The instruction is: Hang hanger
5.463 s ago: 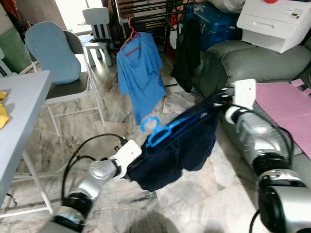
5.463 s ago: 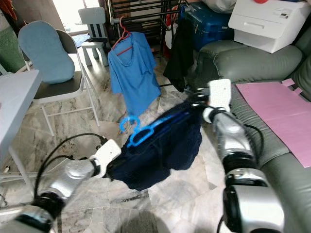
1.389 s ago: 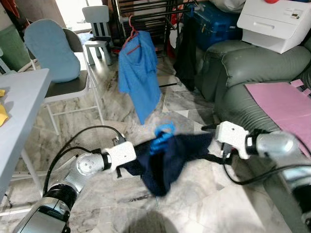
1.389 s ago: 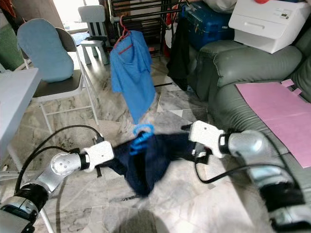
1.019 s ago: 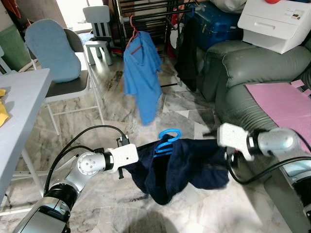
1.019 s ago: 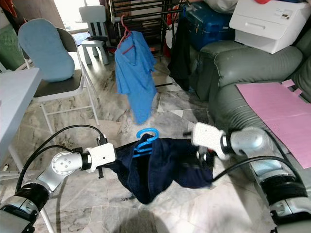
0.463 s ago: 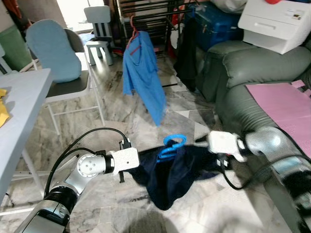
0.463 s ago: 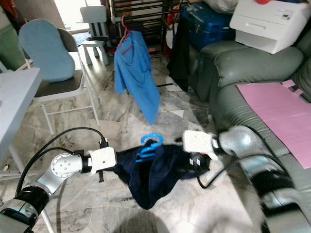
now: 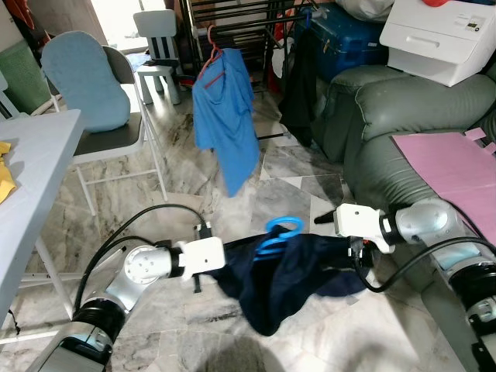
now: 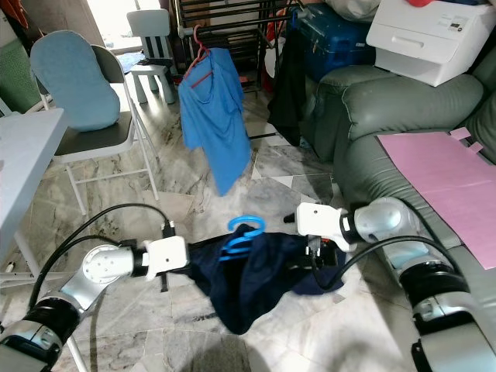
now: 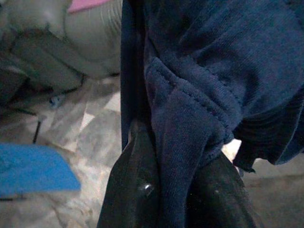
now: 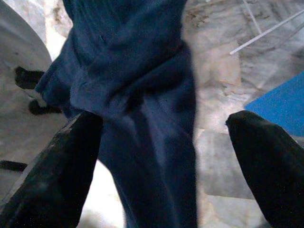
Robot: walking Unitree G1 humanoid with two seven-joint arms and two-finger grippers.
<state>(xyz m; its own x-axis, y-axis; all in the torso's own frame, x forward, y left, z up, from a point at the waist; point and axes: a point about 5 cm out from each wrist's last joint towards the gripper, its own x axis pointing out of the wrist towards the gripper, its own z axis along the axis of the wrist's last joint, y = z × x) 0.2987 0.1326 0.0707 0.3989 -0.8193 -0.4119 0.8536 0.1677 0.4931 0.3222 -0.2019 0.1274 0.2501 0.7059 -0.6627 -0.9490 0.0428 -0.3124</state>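
A navy garment on a blue hanger sags low over the marble floor between my two arms. My left gripper is shut on a fold of the navy cloth at the garment's left end; its white wrist block shows in the eye views. My right gripper is at the garment's right end with its fingers wide apart, so it is open; cloth hangs between them and brushes one finger. The hanger's hook sticks up in the middle. The black clothes rack stands beyond.
A blue T-shirt on a red hanger and a black garment hang on the rack. A folding chair and a grey table stand left. A grey sofa with a pink sheet lies right. Black cables loop over the floor.
The garment has stayed low over the floor. Over the last second my arms drew together, then my right gripper edged out. The blue T-shirt swings on the rack.
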